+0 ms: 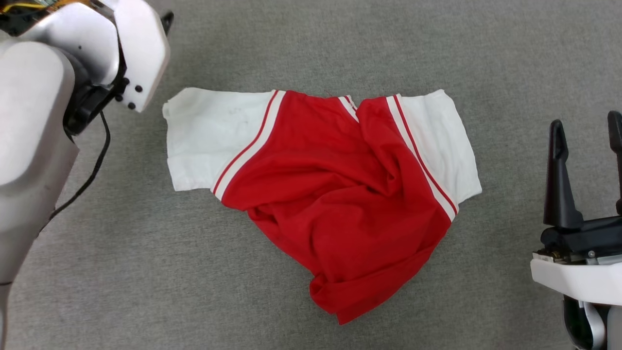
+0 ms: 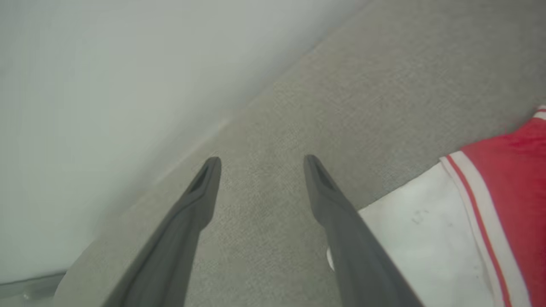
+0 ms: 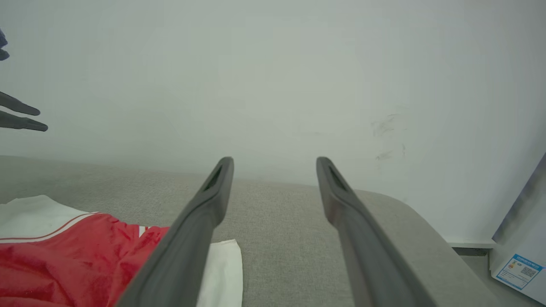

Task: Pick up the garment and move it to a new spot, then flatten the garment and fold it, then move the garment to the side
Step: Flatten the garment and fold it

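The soft red T-shirt with white sleeves (image 1: 335,194) lies crumpled in the middle of the grey cloth desk (image 1: 311,43). The left claw (image 2: 260,164) and right claw (image 1: 585,121) are spread apart, empty. No step looks done yet.

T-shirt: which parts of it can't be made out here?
- Head view: the hem of the T-shirt, bunched under its own folds.
- Left wrist view: most of it, cut off by the right edge.
- Right wrist view: part behind a finger of the right pincer, more cut off by the bottom edge.
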### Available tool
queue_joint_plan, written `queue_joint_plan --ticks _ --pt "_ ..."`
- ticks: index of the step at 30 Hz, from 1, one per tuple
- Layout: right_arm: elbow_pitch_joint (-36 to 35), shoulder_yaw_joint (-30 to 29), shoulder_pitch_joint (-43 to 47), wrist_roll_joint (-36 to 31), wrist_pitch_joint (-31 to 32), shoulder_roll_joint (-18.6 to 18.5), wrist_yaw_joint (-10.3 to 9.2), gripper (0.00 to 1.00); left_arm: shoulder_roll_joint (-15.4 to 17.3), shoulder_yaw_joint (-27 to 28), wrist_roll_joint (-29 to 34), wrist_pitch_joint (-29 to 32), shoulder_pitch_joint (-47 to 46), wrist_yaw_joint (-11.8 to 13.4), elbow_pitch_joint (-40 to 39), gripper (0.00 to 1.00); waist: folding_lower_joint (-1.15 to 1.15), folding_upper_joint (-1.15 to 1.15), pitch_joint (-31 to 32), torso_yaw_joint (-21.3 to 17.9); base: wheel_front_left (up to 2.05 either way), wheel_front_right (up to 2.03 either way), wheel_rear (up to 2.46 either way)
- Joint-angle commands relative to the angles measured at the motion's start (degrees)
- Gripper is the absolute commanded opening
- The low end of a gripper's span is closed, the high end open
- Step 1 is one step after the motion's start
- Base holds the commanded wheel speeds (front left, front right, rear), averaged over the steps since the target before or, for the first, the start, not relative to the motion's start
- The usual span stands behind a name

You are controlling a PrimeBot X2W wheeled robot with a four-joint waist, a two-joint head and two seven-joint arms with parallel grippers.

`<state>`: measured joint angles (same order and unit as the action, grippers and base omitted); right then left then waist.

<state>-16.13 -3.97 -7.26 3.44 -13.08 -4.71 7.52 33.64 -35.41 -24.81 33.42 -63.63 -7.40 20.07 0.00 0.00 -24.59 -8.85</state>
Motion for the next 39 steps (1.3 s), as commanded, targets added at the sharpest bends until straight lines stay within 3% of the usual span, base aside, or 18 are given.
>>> queue_joint_plan --ticks 1,9,18,19,20,21,28,31,35,39 --pt "-0.4 0.2 -1.0 -0.5 -0.4 0.5 -0.06 1.00 1.2 -2.8 -3.4 3.9 -1.1 0.0 0.0 1.00 0.00 0.00 -1.5 -1.0 0.00 0.00 0.00" --pt "0.7 1.6 -3.2 -0.9 -0.9 0.6 -0.06 1.00 6.8 -15.0 -17.6 21.5 -6.7 0.0 -2.3 1.00 0.00 0.00 -4.9 -2.6 0.00 0.00 0.00" --pt "2.4 3.7 -6.1 -0.9 -1.5 0.2 -0.06 1.00 9.2 -25.6 -22.3 28.2 -6.2 0.0 -1.2 1.00 0.00 0.00 -7.3 -4.0 0.00 0.00 0.00" --pt "2.7 3.8 -6.3 -0.9 -1.6 0.0 -0.06 1.00 9.5 -26.9 -22.7 28.4 -5.9 -0.1 -1.4 0.63 0.00 0.00 -7.4 -4.0 0.00 0.00 0.00" --pt "2.9 3.9 -6.7 -1.0 -1.6 -0.3 -0.06 1.00 9.5 -27.7 -23.5 28.0 -5.7 -0.1 -1.5 0.13 0.00 0.00 -7.3 -4.0 0.00 0.00 0.00" --pt "3.1 3.6 -7.2 -1.1 -1.6 -0.6 -0.06 1.00 9.5 -28.3 -24.1 27.6 -5.7 -0.1 -1.5 0.00 0.00 0.00 -7.2 -3.8 0.00 0.00 0.00" --pt "3.6 1.4 -12.1 -1.3 -1.1 -5.4 -0.06 1.00 10.5 -28.9 -25.8 20.6 -8.4 0.0 -1.6 0.00 0.00 0.00 -3.5 -1.2 0.00 0.00 0.00" --pt "2.8 1.1 -16.0 -1.0 1.0 -9.5 -0.06 1.00 10.7 -29.6 -26.4 17.6 -9.4 0.0 -2.9 0.00 0.00 0.00 -1.5 0.2 0.00 0.00 0.00" --pt "3.2 3.3 -21.0 0.8 8.0 -16.7 -0.06 1.00 11.6 -30.7 -27.4 14.3 -9.4 0.0 -5.2 0.00 0.00 0.00 0.9 2.4 0.00 0.00 0.00" --pt "5.5 8.4 -25.4 6.6 20.6 -24.4 -0.07 1.00 12.1 -31.9 -28.0 11.9 -8.7 0.0 -7.6 0.00 0.00 0.00 2.5 4.5 0.00 0.00 0.00"
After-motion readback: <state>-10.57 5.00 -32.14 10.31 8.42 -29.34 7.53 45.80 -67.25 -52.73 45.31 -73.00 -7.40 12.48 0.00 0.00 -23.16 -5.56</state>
